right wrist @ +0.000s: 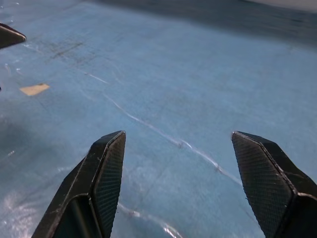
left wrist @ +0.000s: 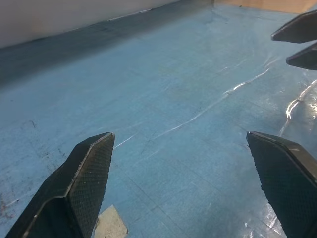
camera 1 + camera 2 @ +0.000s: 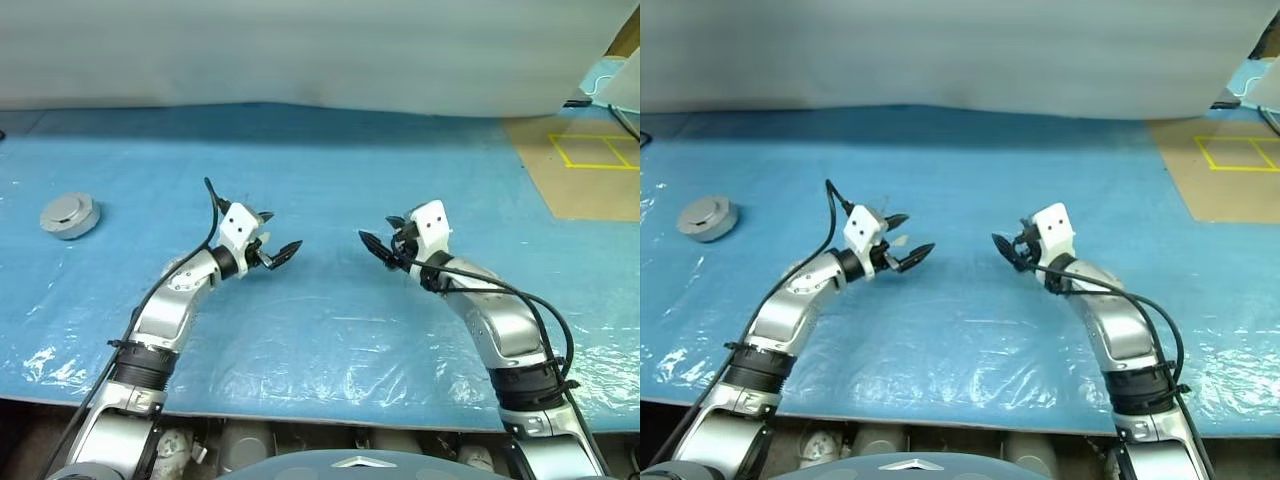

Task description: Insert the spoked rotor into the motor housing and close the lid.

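Both my left end effector (image 3: 270,238) and right end effector (image 3: 385,245) are hovering spread and empty, apparently finished, the lid (image 3: 69,214) sitting closed on the counter (image 3: 330,330) far left.

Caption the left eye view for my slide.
Both end effectors, left and right, open above blue sheet; closed housing far left.

A blue plastic sheet (image 3: 330,190) is covering the table, glinting white at the near edge. A silver-grey lid (image 3: 69,215) is lying far left. Yellow lines (image 3: 590,150) are crossing a tan board far right. Black fingers (image 2: 81,183) are showing a fine cross-hatched texture.
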Available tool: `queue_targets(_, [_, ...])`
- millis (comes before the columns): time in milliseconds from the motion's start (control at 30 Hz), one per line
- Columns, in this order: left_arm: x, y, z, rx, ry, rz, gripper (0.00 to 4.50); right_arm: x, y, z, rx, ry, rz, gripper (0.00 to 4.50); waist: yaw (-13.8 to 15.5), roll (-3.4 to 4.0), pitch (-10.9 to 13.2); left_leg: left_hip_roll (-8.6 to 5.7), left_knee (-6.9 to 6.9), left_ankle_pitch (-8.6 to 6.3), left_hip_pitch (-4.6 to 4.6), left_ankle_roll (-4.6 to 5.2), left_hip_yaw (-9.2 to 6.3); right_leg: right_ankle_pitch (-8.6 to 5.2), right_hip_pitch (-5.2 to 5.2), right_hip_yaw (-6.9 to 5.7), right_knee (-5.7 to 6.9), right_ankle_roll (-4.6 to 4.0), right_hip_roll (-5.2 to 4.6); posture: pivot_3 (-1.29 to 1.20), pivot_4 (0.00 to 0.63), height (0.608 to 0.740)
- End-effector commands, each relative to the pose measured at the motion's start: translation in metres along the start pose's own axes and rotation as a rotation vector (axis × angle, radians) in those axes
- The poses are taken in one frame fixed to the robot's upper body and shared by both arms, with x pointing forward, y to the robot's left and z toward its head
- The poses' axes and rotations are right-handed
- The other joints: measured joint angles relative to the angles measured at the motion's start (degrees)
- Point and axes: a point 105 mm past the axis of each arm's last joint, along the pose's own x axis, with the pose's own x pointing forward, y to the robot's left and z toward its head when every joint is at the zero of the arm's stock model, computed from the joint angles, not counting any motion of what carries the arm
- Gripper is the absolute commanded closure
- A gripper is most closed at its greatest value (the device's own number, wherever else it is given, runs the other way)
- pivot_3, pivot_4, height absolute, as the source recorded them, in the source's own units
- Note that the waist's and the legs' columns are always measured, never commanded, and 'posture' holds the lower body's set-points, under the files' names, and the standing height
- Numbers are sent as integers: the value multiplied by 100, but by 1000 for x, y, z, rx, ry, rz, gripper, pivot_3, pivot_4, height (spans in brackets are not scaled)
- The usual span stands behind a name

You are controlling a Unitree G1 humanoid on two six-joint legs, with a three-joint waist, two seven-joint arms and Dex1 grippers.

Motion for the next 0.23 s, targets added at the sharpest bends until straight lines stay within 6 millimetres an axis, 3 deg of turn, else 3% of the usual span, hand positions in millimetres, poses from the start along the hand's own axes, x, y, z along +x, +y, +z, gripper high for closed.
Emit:
queue_targets(33, [-6,7,19,5,-66,52,23,-9,-2,15,-22,-69,-35,939,-11,0,0,1,-1,0,1,0,0,0,0,1,0,0,1,0,150,740])
queue_targets(233, [-7,11,19,-31,-71,81,23,-7,-1,16,-53,-71,-33,939,-20,1,0,0,-1,0,6,0,4,0,-2,6,-1,1,2,0,150,740])
